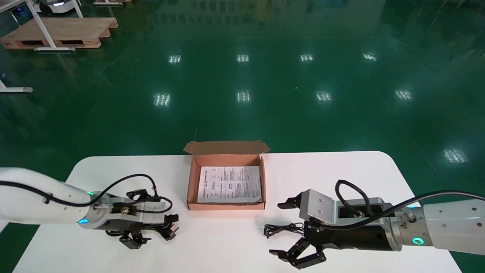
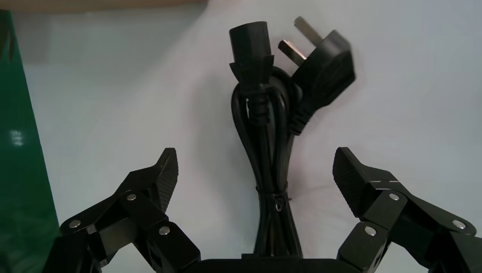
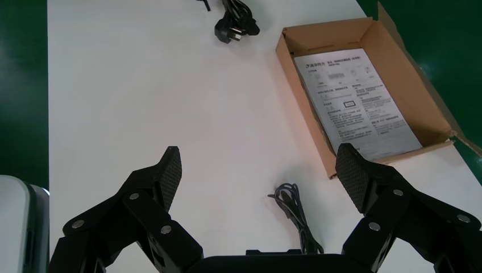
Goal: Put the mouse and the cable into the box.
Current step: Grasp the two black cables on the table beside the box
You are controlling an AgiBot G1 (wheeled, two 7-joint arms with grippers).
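An open cardboard box (image 1: 226,206) stands mid-table with a printed sheet (image 1: 230,184) lying inside; the right wrist view shows the box (image 3: 301,108) too. A black power cable (image 2: 267,148), bundled and tied, lies on the table left of the box, its plug (image 1: 170,223) pointing toward the box. My left gripper (image 1: 147,217) is open, low over that bundle with a finger on each side (image 2: 254,162). A thin dark cable (image 1: 282,228) is coiled right of the box. My right gripper (image 1: 276,229) hangs open above it (image 3: 258,153). No mouse shows.
The white table (image 1: 341,174) has rounded far corners, and green floor lies beyond its edges. A wooden pallet (image 1: 60,32) sits far off at the back left. The box lid flap stands up on the far side.
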